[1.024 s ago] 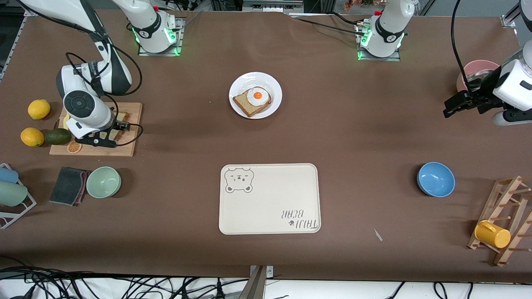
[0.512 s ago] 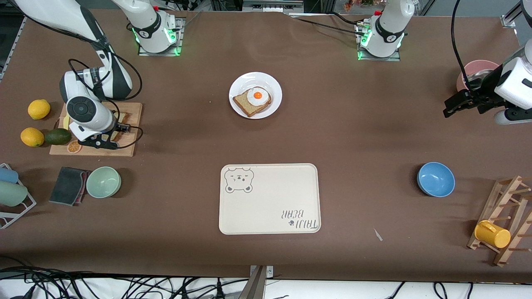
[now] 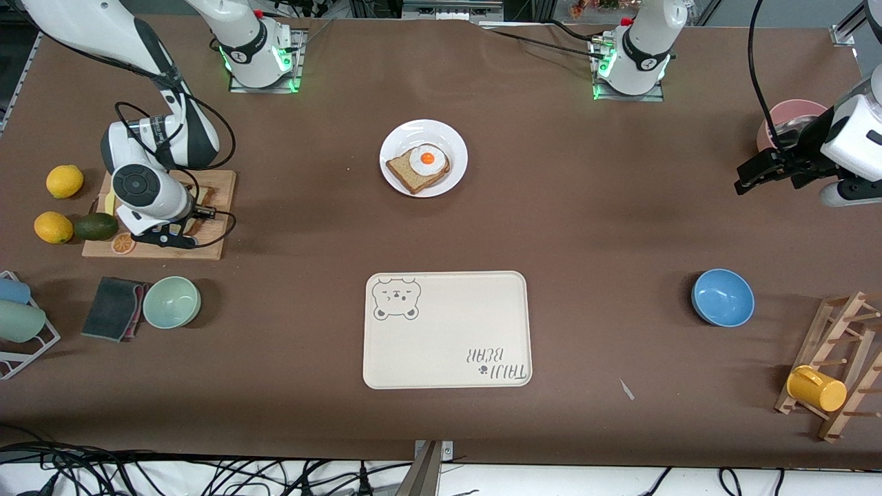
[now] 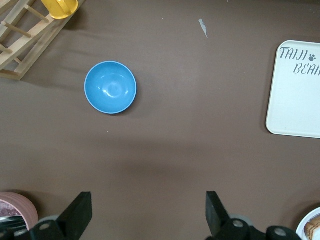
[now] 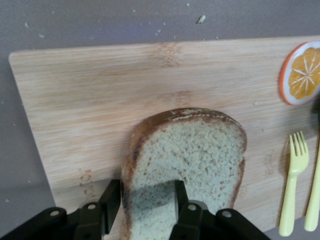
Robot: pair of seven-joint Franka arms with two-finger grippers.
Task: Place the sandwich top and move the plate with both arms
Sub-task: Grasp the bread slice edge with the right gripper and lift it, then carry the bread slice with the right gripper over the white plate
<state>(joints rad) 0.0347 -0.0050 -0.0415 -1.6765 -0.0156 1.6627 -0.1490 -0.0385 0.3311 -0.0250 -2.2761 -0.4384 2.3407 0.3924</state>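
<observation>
1. Closest to the front camera is the cream tray (image 3: 447, 329) with a bear drawn on it. It lies flat in the middle of the table (image 3: 586, 227).
2. The blue bowl (image 3: 723, 297) sits toward the left arm's end of the table. The green bowl (image 3: 171, 302) sits toward the right arm's end.
3. Farther from the camera than the green bowl is the wooden board (image 5: 90, 100). The sandwich top (image 5: 187, 160) lies flat on it, near an orange slice (image 5: 302, 73) and a yellow fork (image 5: 292, 185).
4. The right gripper (image 5: 147, 205) is down at the board. One finger is pressed on top of the bread and the other is at the bread's crust edge. So the jaws are about half open and closing on one edge of the sandwich top.
5. Farther still, in the middle of the table, is the plate (image 3: 423, 158). A bread slice with a fried egg (image 3: 419, 167) rests on it.
6. The left gripper (image 3: 755, 175) waits in the air over bare table beside a pink bowl (image 3: 792, 117). Its jaws are wide apart and hold nothing.
</observation>
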